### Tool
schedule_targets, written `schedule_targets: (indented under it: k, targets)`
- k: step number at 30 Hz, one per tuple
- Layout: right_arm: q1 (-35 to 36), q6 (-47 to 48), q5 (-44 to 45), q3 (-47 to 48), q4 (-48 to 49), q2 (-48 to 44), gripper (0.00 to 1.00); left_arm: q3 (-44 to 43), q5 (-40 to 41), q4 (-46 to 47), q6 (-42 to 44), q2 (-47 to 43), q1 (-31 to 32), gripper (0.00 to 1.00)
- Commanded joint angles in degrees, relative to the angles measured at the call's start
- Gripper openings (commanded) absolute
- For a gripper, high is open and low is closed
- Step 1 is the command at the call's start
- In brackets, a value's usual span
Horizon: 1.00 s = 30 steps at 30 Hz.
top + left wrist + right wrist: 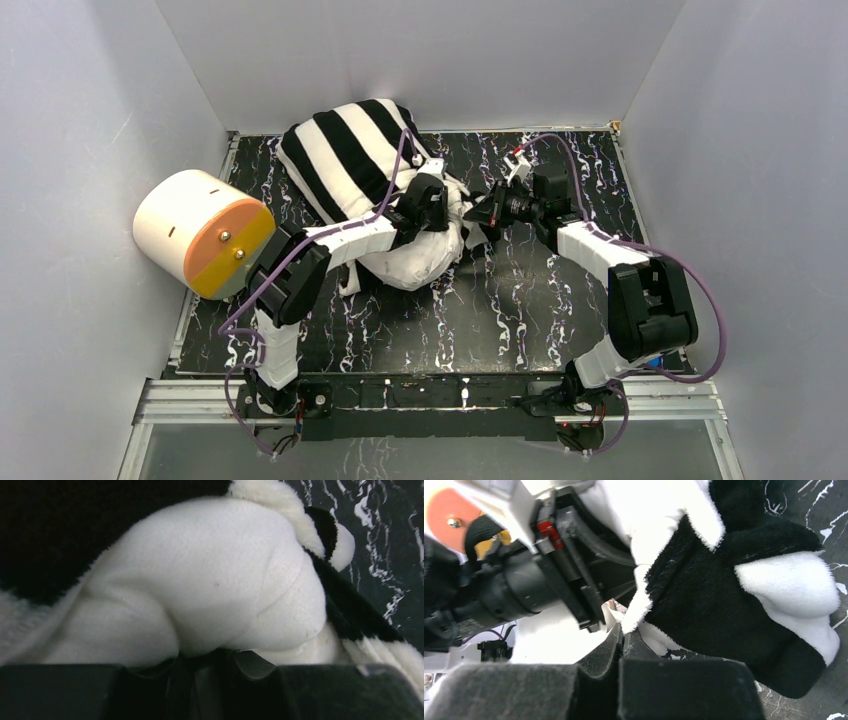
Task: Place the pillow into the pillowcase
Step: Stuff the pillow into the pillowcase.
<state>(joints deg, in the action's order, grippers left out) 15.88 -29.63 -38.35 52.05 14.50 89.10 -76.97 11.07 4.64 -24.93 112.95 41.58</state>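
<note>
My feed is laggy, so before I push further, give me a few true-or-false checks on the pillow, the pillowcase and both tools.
1. The pillow is completely inside the pillowcase. False: a white part of the pillow bulges out of the pillowcase at its near end.
2. The right tool is shut on the pillowcase's fuzzy edge. True: the right tool pinches that fabric.
3. The pillowcase is plain white. False: it has broad black and white stripes.
4. A cream cylinder with an orange face is to the left of the pillowcase. True: the cream cylinder is there.
5. The left tool is far from the pillow. False: the left tool is right up against the pillow.
</note>
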Motion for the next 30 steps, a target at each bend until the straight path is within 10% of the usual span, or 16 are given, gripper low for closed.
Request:
schedule_targets:
  k: [1, 11, 19, 30]
  targets:
    - [0.58, -6.26, -15.52, 4.57, 13.2, -13.0, 0.0, 6.49, 3.07, -5.62, -3.81, 11.49, -5.56, 0.22]
    - [13.64, -16.45, -6.27, -5.39, 33.63, -0.94, 0.0, 9.12, -2.02, 2.45, -9.12, 9.59, -6.98, 0.2]
    - [12.33, -10.47, 11.59, -7.7, 22.64, 1.6, 0.0, 12.08, -9.39, 2.59, -10.71, -7.78, -6.89, 0.27]
    - [10.69, -12.91, 11.29, -9.14, 23.63, 1.3, 0.0, 14.48, -11.88, -8.88, 0.1, -31.45, -5.37, 0.56]
